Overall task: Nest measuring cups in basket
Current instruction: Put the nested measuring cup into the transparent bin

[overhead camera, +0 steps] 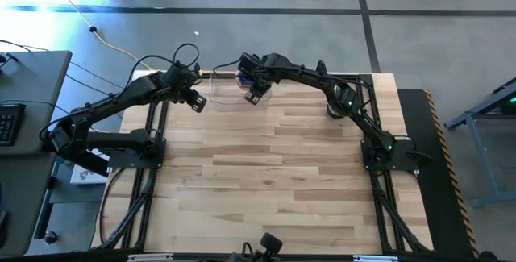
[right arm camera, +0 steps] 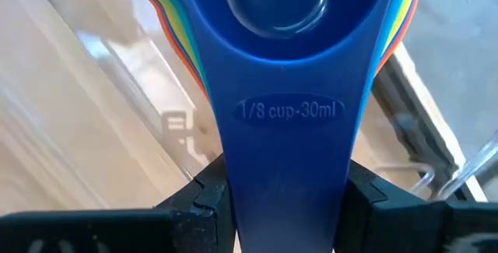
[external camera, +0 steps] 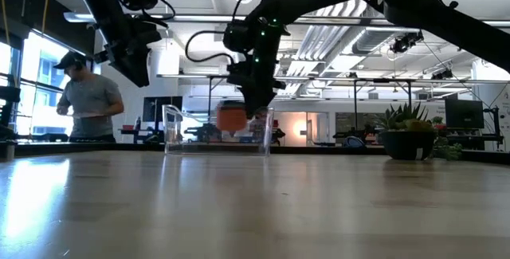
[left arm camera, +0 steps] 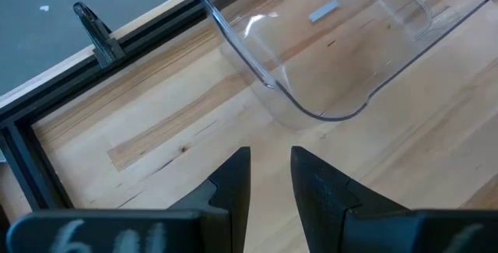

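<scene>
On a wooden table (overhead camera: 274,181), the right gripper (right arm camera: 284,198) clamps the blue handle of the nested measuring cups (right arm camera: 284,19) over the clear basket (external camera: 179,131) at the far edge, while the left gripper (left arm camera: 270,179) hovers just left, fingers slightly apart and empty.

The blue measuring cup (right arm camera: 284,113) handle reads "1/8 cup-30ml"

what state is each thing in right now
measuring cups: nested in one stack, held by the handle over the basket
basket: upright, near the table's far edge
right end effector: shut on the stack's handle
left end effector: empty, beside the basket
</scene>
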